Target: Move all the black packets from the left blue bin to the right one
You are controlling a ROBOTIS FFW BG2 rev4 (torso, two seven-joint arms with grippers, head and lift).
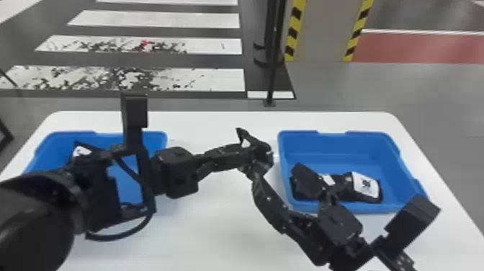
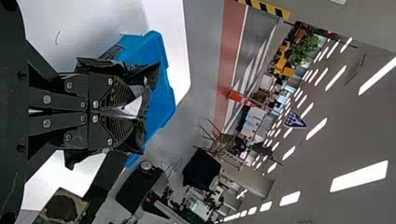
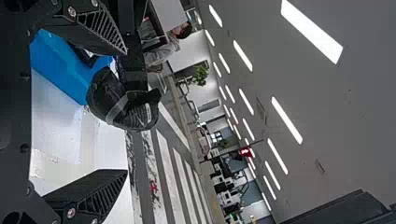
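Note:
In the head view, my left gripper (image 1: 243, 155) is shut on a black packet (image 1: 264, 158) between the two bins. In the left wrist view, the left gripper (image 2: 133, 109) pinches the crumpled packet (image 2: 148, 84). My right gripper (image 1: 277, 174) stands open just below that packet, beside the right blue bin (image 1: 342, 135). Spread wide, the right gripper (image 3: 125, 112) has the held packet (image 3: 109, 95) beyond its fingers in the right wrist view. Black packets, one white-labelled (image 1: 365, 185), lie in the right bin. The left blue bin (image 1: 151, 140) holds something with a white patch (image 1: 82, 150), partly behind my left arm.
Both bins stand on a white table (image 1: 223, 223). The left arm spans the left bin and the middle of the table, while the right arm covers the table's front right. A dark pole (image 1: 272, 79) stands on the floor behind the table.

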